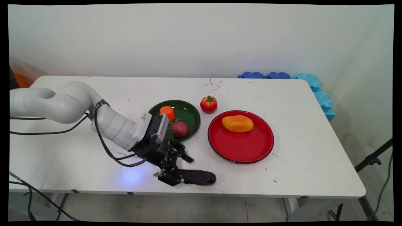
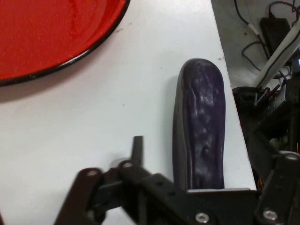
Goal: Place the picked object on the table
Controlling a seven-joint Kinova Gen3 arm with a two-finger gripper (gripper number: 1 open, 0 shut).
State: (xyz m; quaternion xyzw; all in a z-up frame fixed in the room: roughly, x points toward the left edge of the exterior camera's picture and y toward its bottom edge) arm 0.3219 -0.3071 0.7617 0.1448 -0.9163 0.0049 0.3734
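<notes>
Eggplant [image 1: 198, 176]: dark purple, lying flat on the white table [image 1: 298, 150] close to its near edge, well apart from the red plate [image 1: 241, 147] on that plate's near-left side. Its long axis runs roughly along the near edge; the rounded free end points right in the main view, the other end sits at the gripper [image 1: 169, 175].

Largest to smallest, all placed from the red plate:
- Table: carries everything listed.
- Red plate: right of centre, with a yellow-orange fruit [image 1: 237, 123] resting on its far part.
- Green plate [image 1: 191, 114]: just left of the red plate, not touching it. It holds an orange piece [image 1: 167, 112] and a reddish round fruit [image 1: 180, 129].
- Blue foam blocks [image 1: 314, 86]: beyond the red plate, at the table's far right corner.
- Tomato [image 1: 209, 104]: on the bare table, just beyond the red plate's far-left rim, between the two plates.

Gripper and eggplant: in the hand view the eggplant [image 2: 200, 131] extends straight away from the gripper [image 2: 206, 197], its axis in line with the hand's reach. One finger [image 2: 137, 149] stands clear on the plate side; the other is not plainly seen. The jaws are wide open, not clamped on the near end; contact is unconfirmed.
</notes>
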